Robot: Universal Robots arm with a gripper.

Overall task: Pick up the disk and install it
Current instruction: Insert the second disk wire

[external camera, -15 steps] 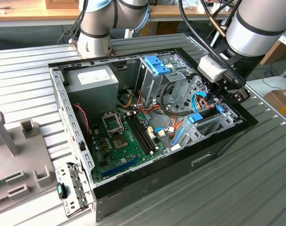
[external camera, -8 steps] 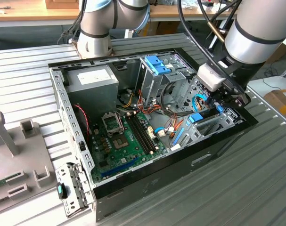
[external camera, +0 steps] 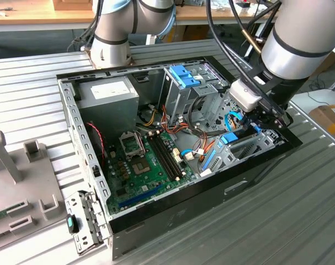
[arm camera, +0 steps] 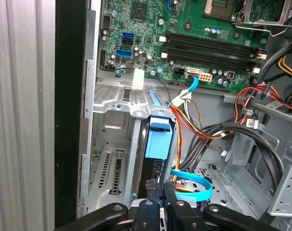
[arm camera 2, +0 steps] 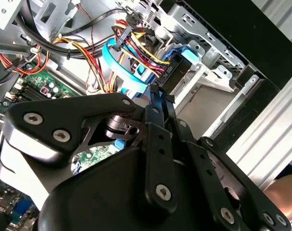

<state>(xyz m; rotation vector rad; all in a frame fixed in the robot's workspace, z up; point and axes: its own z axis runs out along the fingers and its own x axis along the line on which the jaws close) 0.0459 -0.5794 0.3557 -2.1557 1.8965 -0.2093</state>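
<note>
The disk, dark grey with blue side rails and a blue end tab, lies in the drive bay at the case's corner on the exterior view's right. In the first wrist view the disk runs lengthwise between the bay's silver walls. My gripper hangs just above the disk's far end. In both wrist views my gripper is nearly shut, with its black fingertips close together at the end of the disk. Whether the tips touch the disk I cannot tell.
The open black computer case holds a green motherboard, a grey power supply and a silver cage with blue clips. Coloured wires and a curved blue cable crowd the disk's end. A grey fixture stands at the exterior view's left.
</note>
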